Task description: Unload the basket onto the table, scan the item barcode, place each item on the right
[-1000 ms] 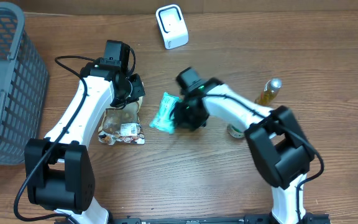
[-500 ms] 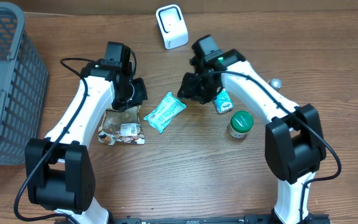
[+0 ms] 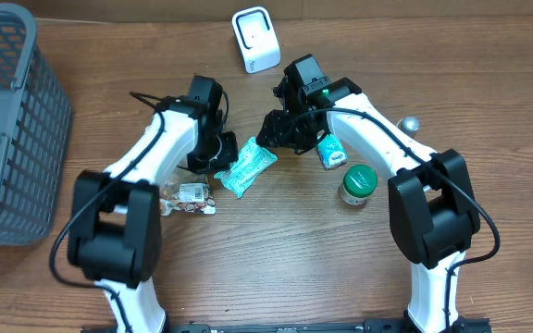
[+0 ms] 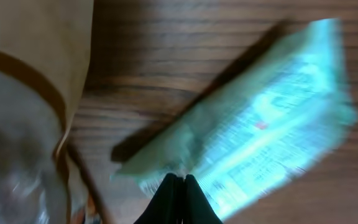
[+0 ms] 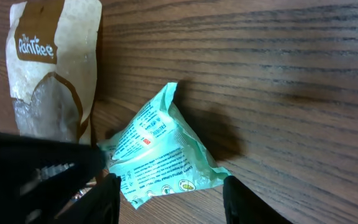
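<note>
A teal packet (image 3: 246, 166) lies flat on the wooden table, printed side up. My left gripper (image 3: 223, 151) is shut with nothing in it, its black tips (image 4: 178, 180) pressed together over the packet's (image 4: 272, 140) left end. My right gripper (image 3: 278, 137) hovers just past the packet's other end. Its jaws stand open and empty, one finger on each side of the packet (image 5: 160, 158) lying below them. The white scanner (image 3: 255, 39) stands at the table's far edge, beyond both grippers.
A brown snack bag (image 3: 185, 192) lies left of the packet, under the left arm. A small bottle (image 3: 331, 151), a green-lidded jar (image 3: 359, 183) and a silver-capped bottle (image 3: 409, 122) sit right of the right gripper. A grey basket (image 3: 7, 120) fills the far left.
The right gripper let go of the teal packet, opened and drew back towards the scanner. The left arm swung right from the snack bag to the packet's left end.
</note>
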You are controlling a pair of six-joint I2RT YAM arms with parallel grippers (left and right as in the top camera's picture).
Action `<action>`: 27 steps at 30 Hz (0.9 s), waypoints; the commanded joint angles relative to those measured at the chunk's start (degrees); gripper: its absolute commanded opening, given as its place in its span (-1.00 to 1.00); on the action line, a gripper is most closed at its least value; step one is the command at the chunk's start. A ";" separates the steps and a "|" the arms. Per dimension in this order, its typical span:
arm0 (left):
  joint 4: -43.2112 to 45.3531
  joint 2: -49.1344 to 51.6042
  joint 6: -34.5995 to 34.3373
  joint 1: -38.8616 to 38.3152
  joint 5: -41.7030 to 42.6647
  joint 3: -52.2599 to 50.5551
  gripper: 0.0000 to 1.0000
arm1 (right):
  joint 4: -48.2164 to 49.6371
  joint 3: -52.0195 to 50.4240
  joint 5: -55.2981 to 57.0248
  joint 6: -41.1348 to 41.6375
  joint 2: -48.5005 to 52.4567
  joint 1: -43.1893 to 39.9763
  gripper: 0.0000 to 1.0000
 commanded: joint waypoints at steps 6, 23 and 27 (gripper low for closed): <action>1.16 4.44 2.93 -0.09 0.39 -0.15 -0.91 | -0.26 -0.20 -0.85 -2.40 3.54 -0.11 0.03; -10.12 3.76 4.74 -0.11 0.98 11.96 -0.92 | -5.03 4.13 -9.81 -1.38 1.57 0.02 -0.93; -7.67 3.98 5.88 -0.13 2.01 9.49 -0.92 | -4.98 1.70 -12.07 1.79 1.99 1.01 -0.93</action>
